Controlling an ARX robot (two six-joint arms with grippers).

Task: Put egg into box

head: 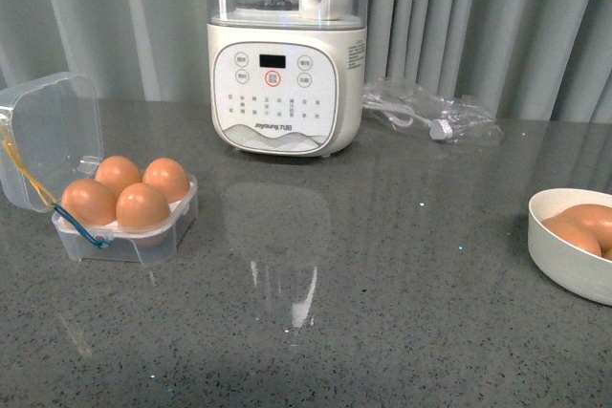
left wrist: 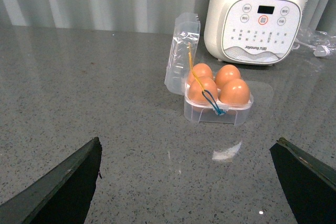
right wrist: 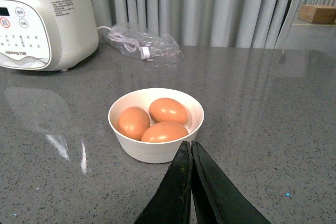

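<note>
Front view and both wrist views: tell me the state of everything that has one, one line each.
box: lid open, all four cups filled with eggs
bowl: upright, holding three more eggs
blender: upright, jug on its base; cannot tell if it is running
cord bag: lying flat, cord inside
left gripper: jaws wide open, empty
right gripper: jaws shut, empty
</note>
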